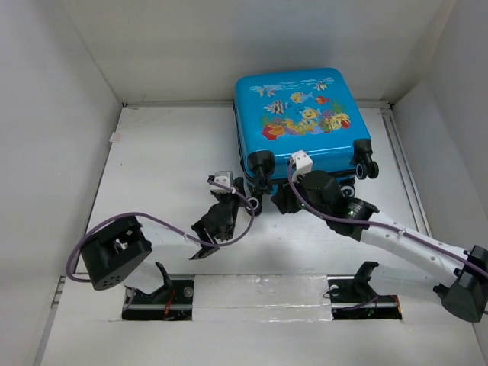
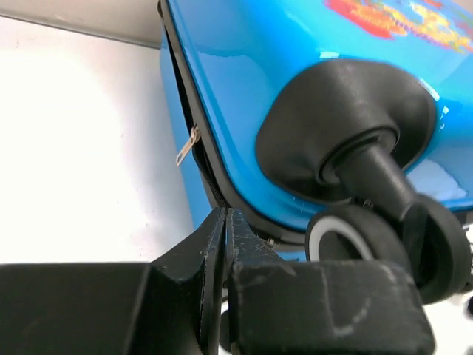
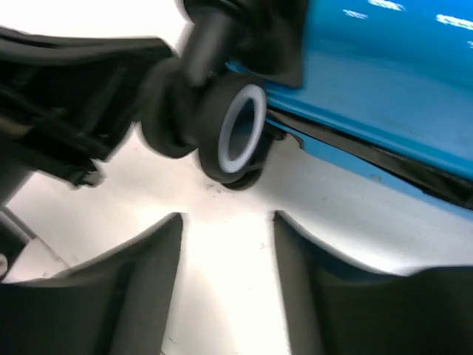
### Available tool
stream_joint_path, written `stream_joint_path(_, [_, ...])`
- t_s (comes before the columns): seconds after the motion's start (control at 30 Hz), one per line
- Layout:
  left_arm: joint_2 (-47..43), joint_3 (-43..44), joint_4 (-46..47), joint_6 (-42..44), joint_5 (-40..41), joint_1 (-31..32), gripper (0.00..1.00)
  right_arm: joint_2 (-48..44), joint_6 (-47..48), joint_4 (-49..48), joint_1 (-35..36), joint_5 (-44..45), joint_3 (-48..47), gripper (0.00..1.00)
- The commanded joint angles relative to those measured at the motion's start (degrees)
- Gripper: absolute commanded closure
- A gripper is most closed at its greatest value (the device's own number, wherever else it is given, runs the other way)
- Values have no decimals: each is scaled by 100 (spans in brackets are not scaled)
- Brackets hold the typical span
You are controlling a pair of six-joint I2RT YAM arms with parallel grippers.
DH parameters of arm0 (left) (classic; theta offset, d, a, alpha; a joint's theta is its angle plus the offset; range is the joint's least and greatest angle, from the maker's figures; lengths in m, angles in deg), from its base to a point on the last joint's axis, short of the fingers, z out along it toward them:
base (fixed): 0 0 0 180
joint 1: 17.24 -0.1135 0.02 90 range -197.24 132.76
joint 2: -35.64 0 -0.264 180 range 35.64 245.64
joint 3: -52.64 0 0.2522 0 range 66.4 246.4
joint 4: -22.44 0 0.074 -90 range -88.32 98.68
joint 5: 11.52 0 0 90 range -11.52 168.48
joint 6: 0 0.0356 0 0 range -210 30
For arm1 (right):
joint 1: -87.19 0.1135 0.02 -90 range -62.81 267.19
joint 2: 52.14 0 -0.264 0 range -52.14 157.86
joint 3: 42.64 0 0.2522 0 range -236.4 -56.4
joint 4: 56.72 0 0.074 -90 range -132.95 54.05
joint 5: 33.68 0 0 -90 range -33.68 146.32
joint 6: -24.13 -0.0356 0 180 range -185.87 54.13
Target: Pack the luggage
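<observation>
**Luggage shut and flat, both end effectors at its wheel end**

The worktop (image 1: 168,160) carries the luggage (image 1: 301,114) at about 1 o'clock in the overhead view. It lies flat against the back wall with the fish print up and the casters pointing toward you, which I judge puts the zipper seam within reach of both arms.

Your left end effector (image 2: 226,222) is closed. Its fingers are pressed together with their tips at the seam near the 7 o'clock corner, beside a caster (image 2: 355,237). Whether they pinch anything is hidden.

Your right end effector (image 3: 225,222) is open, with only bare worktop between its fingers and a blurred caster ahead at 12 o'clock.

One zipper pull (image 2: 188,146) hangs free.

You cannot see inside, so whether the luggage is packed stays unknown.
</observation>
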Motion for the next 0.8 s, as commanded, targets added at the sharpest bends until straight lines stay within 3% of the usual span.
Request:
stream_joint_path(0.0, [-187,-129,120,-71,-258,-1,100,-180,-77,-60,248,291,-458,38])
stream_joint_path(0.07, [-187,-234,173,-194,-427,-1,100,-180,-148,-164,372,373,-582,15])
stream_joint_path(0.17, [-118,-428,235,-466,-559,-1,100,135,-148,-227,372,373,-923,5])
stream_joint_path(0.33, [-55,-533,15,-1046,-559,-1,98,1347,-165,-7,425,740,-1460,3])
stream_joint_path(0.5, [102,-533,15,-1170,-752,-1,64,1832,-227,-227,425,1742,-1697,4])
stream_joint_path(0.57, [155,-480,68,-1170,-814,-1,64,2105,-385,-35,425,1980,-1856,4])
stream_joint_path(0.6, [217,-480,120,-1170,-866,-1,64,2105,-386,-86,425,2051,-1856,5])
stream_joint_path(0.7, [357,-480,287,-1232,-945,-1,64,2185,-535,-551,477,2341,-1761,28])
stream_joint_path(0.77, [419,-419,419,-1170,-1007,-1,64,2185,-535,-762,478,2447,-1655,51])
